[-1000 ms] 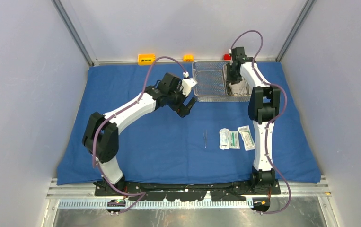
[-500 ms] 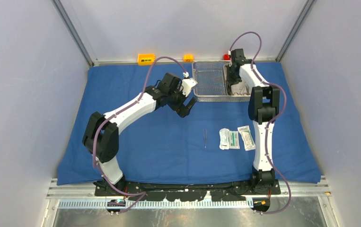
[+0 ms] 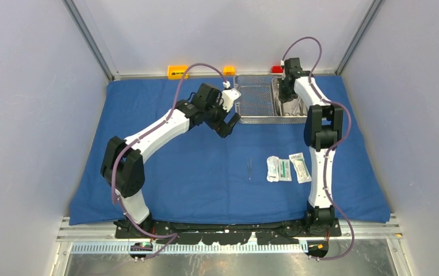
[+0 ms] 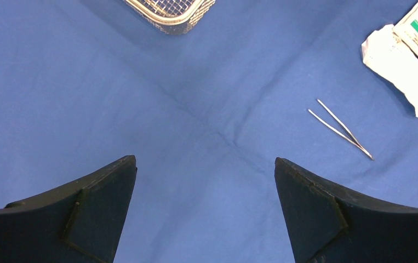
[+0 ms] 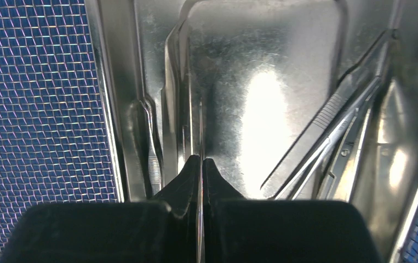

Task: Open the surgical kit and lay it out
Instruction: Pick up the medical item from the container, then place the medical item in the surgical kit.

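Left claw (image 4: 205, 160) hangs with its jaws wide apart and nothing between them, above the blue wrap (image 3: 165, 167), just off the near-left corner of the mesh tray (image 3: 255, 103). The wrap is soft cloth, already spread flat with a cross crease. It will bunch if dragged, so pinch it at an edge only. The tray sits at the far side of the wrap: stiff wire, light-ish, best gripped on the rim. Loose forceps (image 3: 249, 168) lie on the cloth near centre, well apart from the tray. They are thin, hard and slick and lie very flat, so take them across both legs around mid-length. Just right of them, the packets (image 3: 278, 168) sit side by side. They are light, crinkly and flexible, so pinch a sealed border, not the middle. The steel pan (image 5: 261, 82) sits in the tray's right end, with more tools leaning along its walls, including a scissors-type tool (image 5: 338, 137) with a pivot screw on the right side. The pan's polished floor gives no friction, so anything in it will skate. Right claw (image 5: 201, 160) is down inside the pan, jaws pressed together on a thin steel instrument (image 5: 200, 118) standing on edge near the left wall. It is probably a forceps leg, but glare makes it hard to tell. That grip is narrow and near one end, so the instrument will likely pivot or slip when lifted. Better to lift slowly and straight up.
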Controlling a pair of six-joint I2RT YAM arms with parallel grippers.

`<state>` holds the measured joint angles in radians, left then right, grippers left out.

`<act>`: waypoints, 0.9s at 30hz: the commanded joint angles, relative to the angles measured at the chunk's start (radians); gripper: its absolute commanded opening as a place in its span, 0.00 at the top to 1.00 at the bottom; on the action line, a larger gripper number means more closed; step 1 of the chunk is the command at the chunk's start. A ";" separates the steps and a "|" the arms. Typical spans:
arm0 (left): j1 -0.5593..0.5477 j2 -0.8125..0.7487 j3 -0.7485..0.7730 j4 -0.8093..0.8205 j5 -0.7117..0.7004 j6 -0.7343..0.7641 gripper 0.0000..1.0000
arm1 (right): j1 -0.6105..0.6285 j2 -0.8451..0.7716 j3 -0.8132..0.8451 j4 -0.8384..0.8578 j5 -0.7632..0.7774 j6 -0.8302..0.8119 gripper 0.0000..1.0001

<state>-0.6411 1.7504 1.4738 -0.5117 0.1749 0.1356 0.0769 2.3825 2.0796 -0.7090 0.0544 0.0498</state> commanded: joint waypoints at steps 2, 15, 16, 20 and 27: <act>0.010 0.004 0.073 -0.017 -0.010 -0.019 0.00 | -0.008 -0.145 0.002 0.016 -0.002 -0.023 0.99; 0.047 0.046 0.155 -0.073 0.088 -0.089 0.00 | -0.009 -0.161 -0.025 0.071 -0.021 -0.043 0.99; 0.047 0.047 0.155 -0.076 0.091 -0.091 0.00 | -0.009 -0.154 -0.019 0.075 -0.021 -0.041 1.00; 0.049 0.053 0.155 -0.077 0.092 -0.094 0.00 | -0.009 -0.140 -0.008 0.080 -0.031 -0.029 0.99; 0.065 0.082 0.176 -0.070 0.142 -0.124 0.00 | -0.015 -0.238 -0.080 0.106 -0.171 -0.002 1.00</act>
<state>-0.5922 1.8172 1.5967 -0.5831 0.2543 0.0475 0.0650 2.2429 2.0270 -0.6594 -0.0093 0.0280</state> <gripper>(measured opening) 0.996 0.057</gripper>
